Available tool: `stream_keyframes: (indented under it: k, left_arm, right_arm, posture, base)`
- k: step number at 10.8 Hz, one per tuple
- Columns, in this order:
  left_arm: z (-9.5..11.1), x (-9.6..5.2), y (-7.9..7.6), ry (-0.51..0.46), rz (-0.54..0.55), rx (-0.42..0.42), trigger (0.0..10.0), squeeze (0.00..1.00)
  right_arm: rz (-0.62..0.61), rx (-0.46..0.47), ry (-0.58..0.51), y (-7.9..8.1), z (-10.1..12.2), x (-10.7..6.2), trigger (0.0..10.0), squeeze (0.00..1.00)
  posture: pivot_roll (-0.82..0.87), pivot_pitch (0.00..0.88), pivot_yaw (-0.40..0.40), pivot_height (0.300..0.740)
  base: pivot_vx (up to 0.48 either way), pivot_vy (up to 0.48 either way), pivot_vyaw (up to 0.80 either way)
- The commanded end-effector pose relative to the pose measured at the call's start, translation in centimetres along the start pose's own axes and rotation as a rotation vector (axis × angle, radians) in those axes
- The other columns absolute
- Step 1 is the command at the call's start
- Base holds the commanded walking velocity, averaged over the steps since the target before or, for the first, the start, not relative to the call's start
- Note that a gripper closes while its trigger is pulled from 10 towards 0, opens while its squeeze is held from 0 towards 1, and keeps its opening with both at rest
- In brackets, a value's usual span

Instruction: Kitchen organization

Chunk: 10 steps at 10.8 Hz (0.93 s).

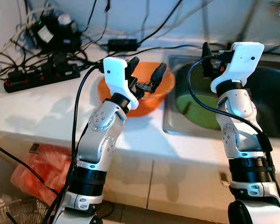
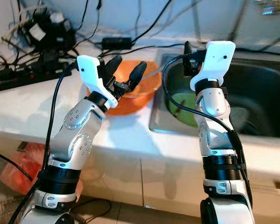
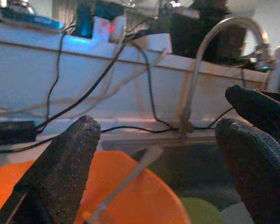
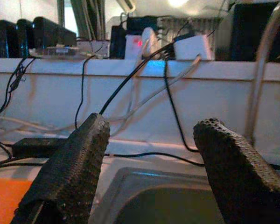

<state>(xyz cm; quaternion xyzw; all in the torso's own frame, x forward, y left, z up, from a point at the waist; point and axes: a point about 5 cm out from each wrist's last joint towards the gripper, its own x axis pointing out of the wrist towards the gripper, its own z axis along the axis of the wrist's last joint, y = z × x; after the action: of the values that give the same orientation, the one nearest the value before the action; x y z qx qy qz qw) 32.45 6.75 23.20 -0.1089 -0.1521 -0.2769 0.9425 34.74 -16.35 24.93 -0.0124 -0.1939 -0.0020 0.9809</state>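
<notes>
On white counter (image 1: pixel 46 112): orange bowl (image 1: pixel 151 100), sink (image 1: pixel 270 93) beside, cables behind.

Head stereo looks down at counter (image 1: pixel 46 112); wrist views face backsplash, sharing sink (image 4: pixel 168 196).

No words, numbers or signs can be read anywhere. The black plastic power strip (image 1: pixel 39 77) and the small black box (image 1: pixel 122 45) on the white counter (image 1: pixel 46 109) are too small and blurry for any letters to be made out.
</notes>
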Motion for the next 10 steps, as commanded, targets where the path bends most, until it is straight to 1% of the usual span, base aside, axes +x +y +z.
stream_keyframes:
  k: [1, 10]
  left_arm:
    - [-0.11, -0.02, 0.18, 0.014, 0.010, 0.007, 10.0, 0.00]
    - [-0.27, -0.02, 0.21, 0.025, 0.007, 0.003, 10.0, 0.00]
  right_arm:
    - [0.005, -0.002, -0.002, 0.07, -0.07, -0.10, 10.0, 0.00]
    - [0.003, 0.004, 0.004, 0.16, -0.21, -0.11, 10.0, 0.00]
  posture:
    - [0.02, 0.039, 0.043, 0.740]
    - [0.02, 0.042, 0.047, 0.740]
  base:
    - [0.270, 0.000, 0.00]
    - [0.292, 0.000, 0.00]
